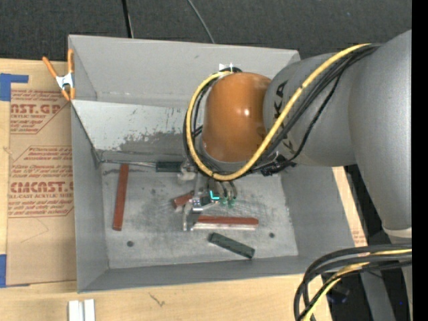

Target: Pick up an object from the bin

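Note:
My gripper (202, 204) hangs below the arm's orange cover, low over the middle of the bin floor. A small red-brown piece (180, 201) lies right at its left side. A longer red-brown stick (228, 222) lies flat just in front of it, its left end close under the gripper. A dark flat bar (231, 245) lies slanted further toward the front wall. I cannot tell if anything is held.
Another red-brown stick (120, 196) lies lengthwise near the left wall. A thin metal tool with a black handle (168, 166) rests along the foot of the back wall. The arm and its cover hide the bin's right back part.

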You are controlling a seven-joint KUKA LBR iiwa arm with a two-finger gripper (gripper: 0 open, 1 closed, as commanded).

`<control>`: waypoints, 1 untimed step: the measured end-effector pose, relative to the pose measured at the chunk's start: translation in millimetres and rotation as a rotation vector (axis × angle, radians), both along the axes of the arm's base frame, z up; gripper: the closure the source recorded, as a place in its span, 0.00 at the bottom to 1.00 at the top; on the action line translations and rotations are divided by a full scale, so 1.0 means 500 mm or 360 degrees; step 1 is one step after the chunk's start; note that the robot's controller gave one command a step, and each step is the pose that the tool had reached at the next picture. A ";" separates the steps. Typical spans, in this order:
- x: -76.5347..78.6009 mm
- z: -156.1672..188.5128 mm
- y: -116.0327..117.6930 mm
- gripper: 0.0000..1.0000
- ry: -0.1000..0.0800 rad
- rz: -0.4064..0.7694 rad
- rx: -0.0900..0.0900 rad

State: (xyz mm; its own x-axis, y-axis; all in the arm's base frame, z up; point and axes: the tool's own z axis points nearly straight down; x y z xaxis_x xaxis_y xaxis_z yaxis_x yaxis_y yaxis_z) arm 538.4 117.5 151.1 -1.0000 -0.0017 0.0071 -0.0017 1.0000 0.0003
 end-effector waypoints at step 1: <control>0.004 0.008 -0.001 0.00 -0.0012 -0.0002 0.0002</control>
